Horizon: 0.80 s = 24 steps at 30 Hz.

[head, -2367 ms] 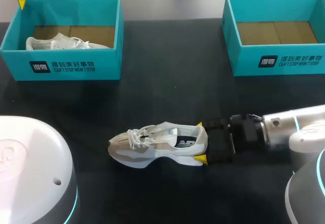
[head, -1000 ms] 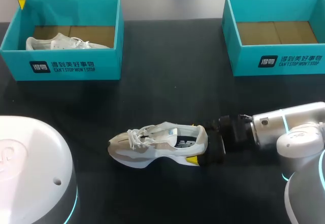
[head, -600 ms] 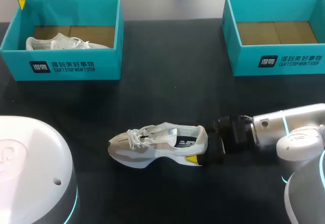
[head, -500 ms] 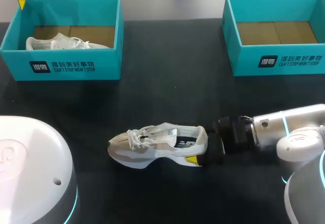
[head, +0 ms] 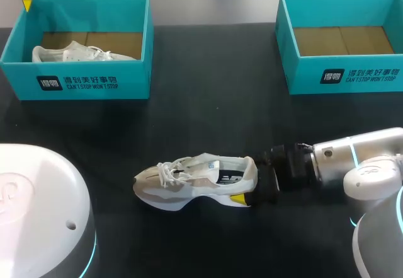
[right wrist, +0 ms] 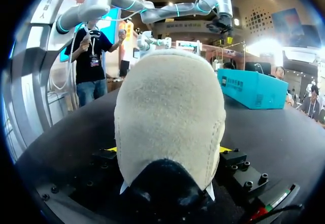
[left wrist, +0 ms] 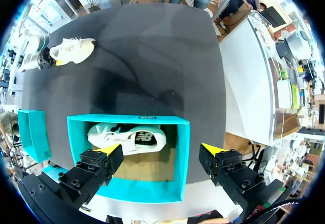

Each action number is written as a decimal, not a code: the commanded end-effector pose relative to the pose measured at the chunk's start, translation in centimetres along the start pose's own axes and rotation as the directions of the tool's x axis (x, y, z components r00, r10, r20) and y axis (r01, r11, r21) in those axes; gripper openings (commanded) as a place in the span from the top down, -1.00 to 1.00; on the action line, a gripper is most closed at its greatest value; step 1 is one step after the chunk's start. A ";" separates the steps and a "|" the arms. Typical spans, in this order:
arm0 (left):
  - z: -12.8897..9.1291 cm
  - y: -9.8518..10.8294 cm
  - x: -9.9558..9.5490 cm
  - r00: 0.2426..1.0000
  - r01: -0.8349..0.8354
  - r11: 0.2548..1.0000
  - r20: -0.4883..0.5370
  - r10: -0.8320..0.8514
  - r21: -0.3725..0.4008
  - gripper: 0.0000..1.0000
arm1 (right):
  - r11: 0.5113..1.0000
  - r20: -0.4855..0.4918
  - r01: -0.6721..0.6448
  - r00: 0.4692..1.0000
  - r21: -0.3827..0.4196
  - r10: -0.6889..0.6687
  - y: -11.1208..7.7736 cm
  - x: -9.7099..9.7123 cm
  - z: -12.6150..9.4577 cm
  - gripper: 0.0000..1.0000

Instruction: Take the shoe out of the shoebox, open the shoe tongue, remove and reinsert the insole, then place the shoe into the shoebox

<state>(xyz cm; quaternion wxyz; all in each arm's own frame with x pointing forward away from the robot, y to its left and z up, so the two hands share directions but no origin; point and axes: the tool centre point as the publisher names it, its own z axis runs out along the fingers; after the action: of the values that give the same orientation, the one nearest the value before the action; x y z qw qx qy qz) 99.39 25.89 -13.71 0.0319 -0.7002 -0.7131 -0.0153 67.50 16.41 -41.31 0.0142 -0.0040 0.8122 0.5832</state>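
Observation:
A beige and white shoe (head: pixel 189 180) lies on its sole mid-table, toe to the left. My right gripper (head: pixel 249 181) comes in from the right and is shut on the shoe's heel; one yellow fingertip (head: pixel 238 198) shows at the near side, the other is hidden behind the heel. In the right wrist view the heel (right wrist: pixel 170 112) fills the space between the fingers, which touch it from both sides. My left gripper (left wrist: pixel 161 150) hangs open high above the left teal shoebox (left wrist: pixel 129 196); its yellow tip (head: pixel 26 4) shows at the far left.
The left shoebox (head: pixel 75 84) holds a second white shoe (head: pixel 82 53). The right teal shoebox (head: pixel 343 76) at the far right shows only its cardboard floor. Dark table lies between the boxes and the shoe.
My right gripper slid forward around the heel and its fingers closed in on it. The shoe stayed in the same place. The left arm has not moved.

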 end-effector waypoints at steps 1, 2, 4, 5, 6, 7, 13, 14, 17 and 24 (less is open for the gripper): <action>-0.1 -1.5 -1.0 1.000 0.007 1.000 -0.017 -0.007 -0.020 -1.00 | 1.000 -0.001 -0.001 1.000 0.006 0.001 0.2 -0.1 0.1 1.00; -0.1 -2.0 -1.4 0.999 0.034 0.999 -0.033 -0.035 -0.020 -1.00 | 1.000 -0.001 -0.001 1.000 0.006 0.001 0.2 -0.1 0.1 1.00; 0.0 -2.7 -1.6 0.998 0.058 0.998 -0.030 -0.059 -0.016 -1.00 | 1.000 -0.001 -0.001 1.000 0.006 0.001 0.2 -0.1 0.1 1.00; 0.0 -3.1 -1.9 0.995 0.084 0.996 -0.046 -0.084 -0.015 -1.00 | 1.000 -0.001 -0.001 1.000 0.006 0.001 0.2 -0.1 0.1 1.00; 0.1 -3.8 -2.2 0.996 0.077 0.997 -0.032 -0.077 -0.016 -1.00 | 1.000 -0.001 -0.001 1.000 0.006 0.001 0.2 -0.1 0.1 1.00; 0.0 -4.2 -2.3 0.996 0.085 0.996 -0.021 -0.085 -0.011 -1.00 | 1.000 -0.001 -0.001 1.000 0.006 0.001 0.2 -0.1 0.1 1.00; -0.2 -7.4 -3.7 0.971 0.238 0.971 -0.033 -0.238 0.001 -1.00 | 1.000 -0.001 -0.001 1.000 0.006 0.001 0.2 -0.1 0.1 1.00; -0.2 -7.9 -4.0 0.964 0.265 0.964 -0.036 -0.264 0.013 -1.00 | 1.000 -0.001 -0.001 1.000 0.006 0.001 0.2 -0.1 0.1 1.00; -0.1 -9.4 -5.5 0.915 0.398 0.917 -0.081 -0.395 0.026 -1.00 | 1.000 -0.001 -0.001 1.000 0.006 0.001 0.2 -0.1 0.1 1.00; 0.6 -13.0 -9.8 0.709 0.695 0.690 -0.039 -0.704 0.201 -1.00 | 1.000 -0.001 -0.001 1.000 0.006 0.001 0.2 -0.1 0.1 1.00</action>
<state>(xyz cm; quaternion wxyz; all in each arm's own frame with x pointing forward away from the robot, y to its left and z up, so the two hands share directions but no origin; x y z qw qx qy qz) 87.50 17.17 -14.56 0.0843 -0.4908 -0.8672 0.0001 67.53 16.44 -41.30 0.0139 -0.0042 0.8127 0.5825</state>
